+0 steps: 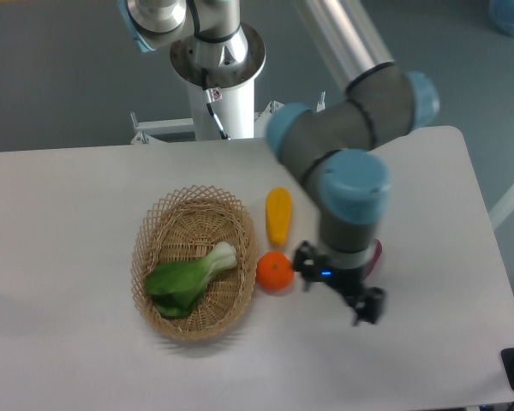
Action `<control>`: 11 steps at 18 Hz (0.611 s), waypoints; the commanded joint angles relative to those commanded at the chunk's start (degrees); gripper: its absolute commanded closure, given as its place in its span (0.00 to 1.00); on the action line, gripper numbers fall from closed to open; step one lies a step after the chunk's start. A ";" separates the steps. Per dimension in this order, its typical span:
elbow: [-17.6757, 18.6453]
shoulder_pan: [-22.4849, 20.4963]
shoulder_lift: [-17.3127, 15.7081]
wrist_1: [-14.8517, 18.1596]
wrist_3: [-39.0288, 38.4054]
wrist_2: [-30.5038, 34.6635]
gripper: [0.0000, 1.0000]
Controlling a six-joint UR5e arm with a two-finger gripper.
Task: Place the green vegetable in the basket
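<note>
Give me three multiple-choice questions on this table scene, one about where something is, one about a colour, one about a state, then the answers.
1. Where does the green vegetable lie?
A. On the bare table
B. In the basket
C. Between the gripper's fingers

2. What colour is the round fruit just right of the basket?
A. Orange
B. Purple
C. Blue

3. What does the gripper hold?
A. The yellow vegetable
B. The green vegetable
C. Nothing that can be seen

Answers: 1 B, the leaves and pale stem rest inside the wicker. 2 A, it is plainly orange. 3 C, the gripper hangs right of the fruit with nothing visible in it.
</note>
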State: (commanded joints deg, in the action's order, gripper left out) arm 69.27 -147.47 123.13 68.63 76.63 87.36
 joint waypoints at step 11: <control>-8.71 -7.57 5.19 6.51 11.78 0.70 0.00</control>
State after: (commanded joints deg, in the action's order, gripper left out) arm 60.56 -155.03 128.32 75.14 88.41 88.06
